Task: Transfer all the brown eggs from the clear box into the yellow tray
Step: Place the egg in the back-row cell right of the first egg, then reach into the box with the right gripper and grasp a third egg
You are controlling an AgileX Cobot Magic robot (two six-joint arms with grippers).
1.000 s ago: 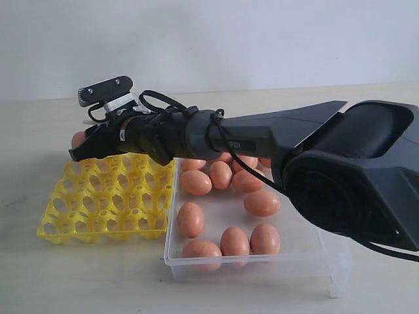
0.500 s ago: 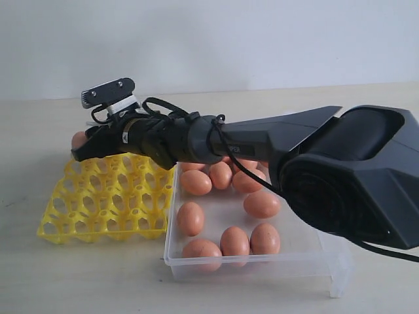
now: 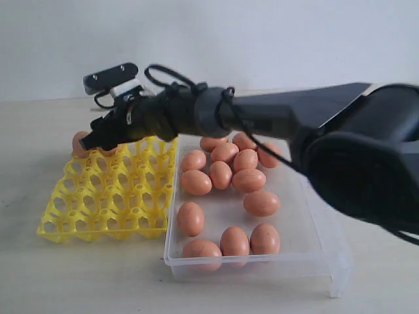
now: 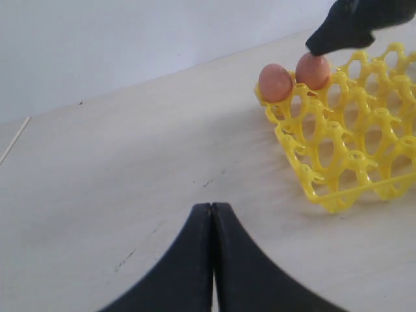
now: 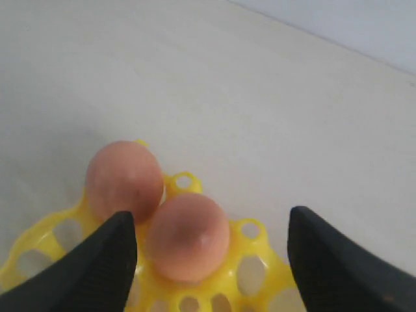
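R arm (image 3: 262, 121) stretches across the ext. view from right to left, and the right pincer (image 3: 98, 140) hangs over the upper-left corner of the yellow tray (image 3: 105, 203). In the R wrist view its fingers (image 5: 107, 260) are spread wide apart w/ nothing gripped. Two eggs sit in neighbouring cups at that corner: the corner egg (image 5: 123, 181) and the second egg (image 5: 188, 239), side by side and touching or nearly so. The second egg lies under the gap between the fingers, closer to one of them; we can't tell if that finger touches it.

The left pincer (image 4: 212, 260) shows at bottom centre of the L wrist view, tips pressed together w/ nothing between them, over bare table (image 4: 97, 162). The tray is at the upper right of that frame, well apart from it.

The clear box (image 3: 255, 267) sits just right of the tray in the ext. view, edges meeting as far as we can see. We count 14 loose eggs (image 3: 262, 203) in it: most are bunched toward the top of the box, w/ three along the bottom wall.
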